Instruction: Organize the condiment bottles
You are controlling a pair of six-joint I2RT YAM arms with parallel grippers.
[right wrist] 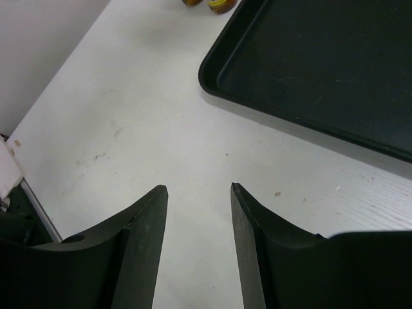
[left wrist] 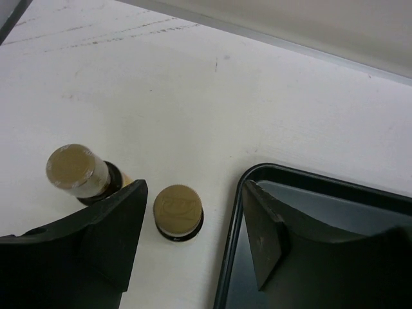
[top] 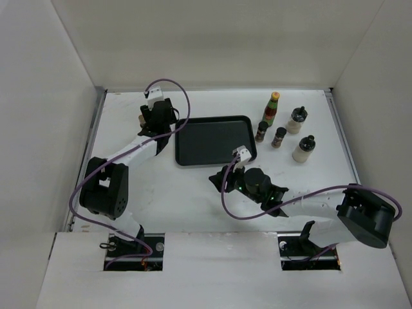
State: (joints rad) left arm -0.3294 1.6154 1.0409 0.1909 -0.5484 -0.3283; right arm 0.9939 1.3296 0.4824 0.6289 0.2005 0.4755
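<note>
The tray (top: pixel 212 141) lies in the middle of the table (top: pixel 180 193). Just left of it, two bottles (left wrist: pixel 177 211) (left wrist: pixel 77 170) stand near each other. Right of the tray stand five more: the tallest bottle (top: pixel 273 108) at the back, two small jars (top: pixel 261 131) (top: pixel 279 137) before it, and two wider bottles (top: pixel 297 120) (top: pixel 304 149) farther right.

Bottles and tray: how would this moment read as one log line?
left gripper: open, over tan-capped bottle left of tray | right gripper: open, empty | tray: empty | five bottles: right of tray

Your left arm (top: pixel 136 150) and right arm (top: pixel 312 207) are white with big black joints. A purple cable (top: pixel 171 80) loops along each one. Your jaws are black, smooth and wedge-shaped.
</note>
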